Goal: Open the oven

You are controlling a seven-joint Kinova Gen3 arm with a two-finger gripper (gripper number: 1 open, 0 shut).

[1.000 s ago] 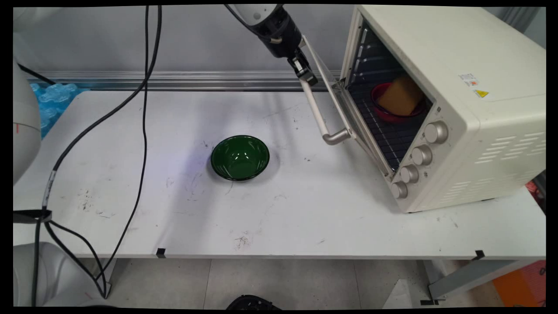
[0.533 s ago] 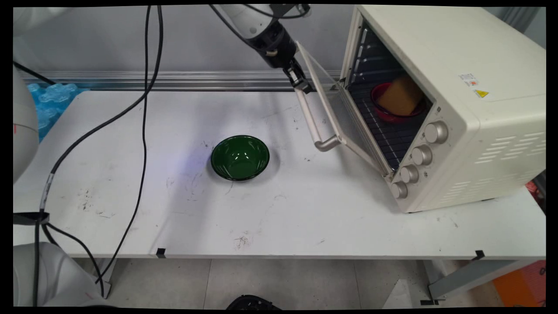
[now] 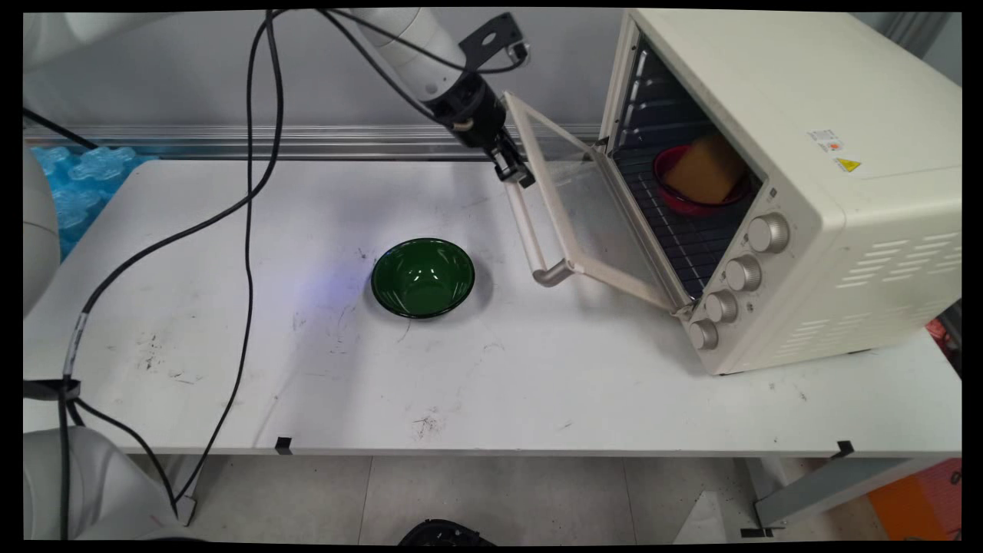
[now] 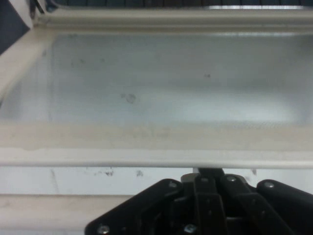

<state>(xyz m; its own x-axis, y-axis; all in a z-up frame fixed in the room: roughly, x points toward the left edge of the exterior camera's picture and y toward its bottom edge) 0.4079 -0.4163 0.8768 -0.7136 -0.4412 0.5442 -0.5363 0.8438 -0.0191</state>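
Note:
My gripper [image 3: 513, 170] is shut on the upper end of the cream handle [image 3: 530, 230] of the oven door [image 3: 587, 211], which hangs partly open and tilted down toward the table. In the hand view the edge of the door's frame runs straight across just above my gripper [image 4: 210, 172], with the door's glass [image 4: 161, 83] behind it. The cream toaster oven [image 3: 799, 169] stands at the right. On its rack sits a red bowl [image 3: 670, 196] holding a yellow-orange block [image 3: 703, 173].
A green bowl [image 3: 422, 276] rests on the white table [image 3: 537, 369] left of the door handle. Black cables [image 3: 249, 192] hang over the table's left side. Blue bubble wrap [image 3: 77, 177] lies at the far left edge.
The gripper has moved left and down with the handle, swinging the oven door further open. The green bowl and the oven's contents have not moved.

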